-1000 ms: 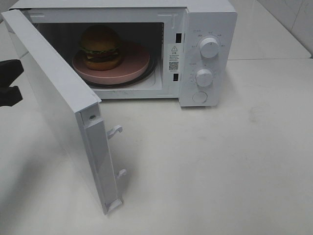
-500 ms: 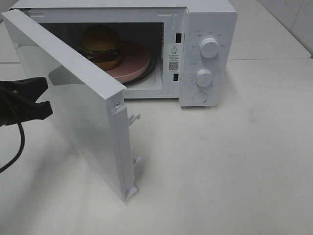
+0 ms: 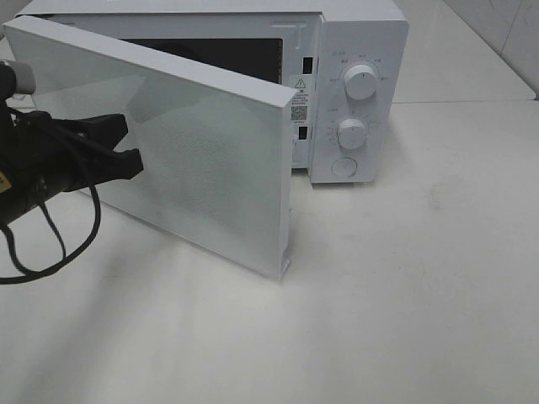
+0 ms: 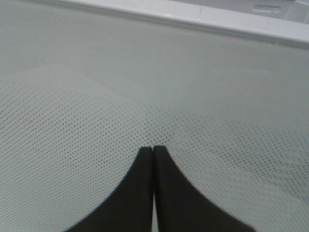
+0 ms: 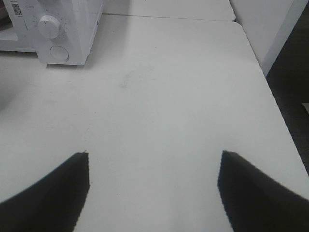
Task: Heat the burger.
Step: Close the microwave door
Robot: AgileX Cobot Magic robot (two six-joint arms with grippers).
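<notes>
The burger is hidden behind the white microwave door [image 3: 202, 168], which stands partly swung in front of the cavity of the microwave [image 3: 362, 34]. My left gripper [image 3: 130, 150] is shut and empty, its tips against the door's outer face. In the left wrist view the closed fingertips [image 4: 153, 151] touch the dotted door panel [image 4: 145, 87]. My right gripper [image 5: 154, 154] is open and empty above the bare table, right of the microwave [image 5: 72, 34]; it is out of the exterior high view.
The microwave's control panel has an upper knob [image 3: 360, 82], a lower knob [image 3: 351, 133] and a round button [image 3: 344, 167]. The white table [image 3: 404, 286] spreads in front and to the right. Its right edge [image 5: 260, 67] drops off.
The door has swung well toward closed, covering the burger and pink plate. My left gripper has moved right, following the door's outer face.
</notes>
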